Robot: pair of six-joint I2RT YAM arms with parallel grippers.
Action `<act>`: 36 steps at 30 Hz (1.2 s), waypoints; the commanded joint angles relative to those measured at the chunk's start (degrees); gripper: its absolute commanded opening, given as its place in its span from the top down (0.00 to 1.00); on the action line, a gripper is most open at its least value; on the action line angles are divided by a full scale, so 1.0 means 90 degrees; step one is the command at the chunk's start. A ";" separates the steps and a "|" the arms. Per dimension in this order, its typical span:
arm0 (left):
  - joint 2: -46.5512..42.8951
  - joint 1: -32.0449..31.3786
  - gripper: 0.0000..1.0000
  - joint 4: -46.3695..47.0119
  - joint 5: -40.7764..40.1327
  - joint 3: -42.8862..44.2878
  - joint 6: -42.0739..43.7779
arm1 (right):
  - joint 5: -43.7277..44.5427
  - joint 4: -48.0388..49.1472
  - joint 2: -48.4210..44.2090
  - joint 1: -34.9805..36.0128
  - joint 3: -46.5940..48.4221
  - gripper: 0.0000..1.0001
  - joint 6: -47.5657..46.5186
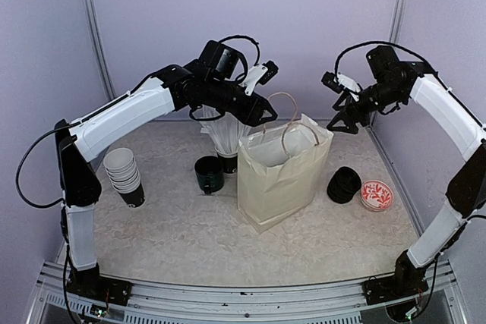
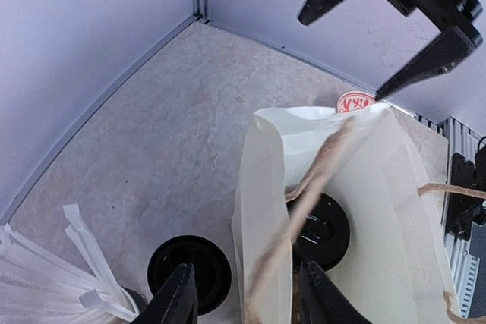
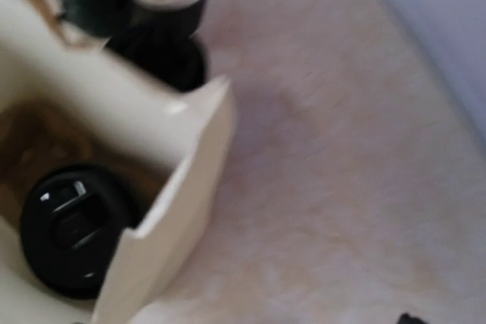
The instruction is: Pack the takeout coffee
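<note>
Takeout coffee cup with round black plastic lid (image 2: 319, 229) sits upright in the bottom of the cream paper carrier bag (image 1: 277, 180). Left gripper (image 2: 244, 272) hangs over the bag's rim, fingers spread and empty, straddling the wall; in its wrist view the cup is below and right of centre. Right gripper (image 1: 343, 123) hovers off the bag's 1 o'clock corner in the top view, jaws spread, empty.

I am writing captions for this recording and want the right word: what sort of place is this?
Probably a robot test booth staged as a café counter: plain lilac panel walls, a cream paper carrier bag, and stacked white paper takeout cups.
</note>
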 commanded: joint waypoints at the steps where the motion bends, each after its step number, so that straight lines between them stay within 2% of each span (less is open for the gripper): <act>1: -0.0311 -0.0068 0.52 0.0308 -0.0487 -0.0345 0.0208 | -0.0366 0.0481 -0.0305 -0.0017 -0.0504 0.14 0.0146; 4: -0.0197 -0.0054 0.52 0.0394 -0.0525 -0.0152 0.0199 | -0.0283 0.0793 -0.0435 -0.0040 -0.0786 0.14 0.0272; 6: -0.0027 -0.0046 0.56 0.0507 -0.0391 0.0080 0.0199 | -0.0249 0.1050 -0.0496 -0.0086 -0.1004 0.14 0.0417; 8: 0.0111 -0.0051 0.66 0.0623 -0.0184 0.0390 0.0207 | -0.0372 0.1261 -0.0504 -0.0207 -0.1222 0.15 0.0582; 10: 0.0237 -0.0084 0.85 0.0684 0.0109 0.0582 0.0228 | -0.0621 0.1318 -0.0487 -0.0310 -0.1217 0.16 0.0723; 12: 0.0225 -0.0172 0.99 0.0756 0.0518 0.0576 0.0315 | -0.0999 0.1258 -0.0498 -0.0436 -0.1081 0.16 0.0777; 15: 0.0028 -0.0432 1.00 0.0722 0.0981 0.0301 0.0654 | -0.1393 0.1196 -0.0616 -0.0615 -0.0937 0.15 0.0768; 25: -0.0887 -0.1291 1.00 0.0381 0.1970 -0.0949 0.1168 | -0.1367 0.1366 -0.0820 -0.1378 -0.1309 0.15 0.0728; 30: -0.1407 -0.1567 1.00 0.0547 0.2085 -0.1438 0.1006 | -0.1498 0.1359 -0.0846 -0.1385 -0.1520 0.14 0.0652; 36: -0.1608 -0.1770 1.00 0.0546 0.2096 -0.1489 0.0905 | -0.1744 0.1339 -0.0867 -0.1385 -0.1593 0.14 0.0633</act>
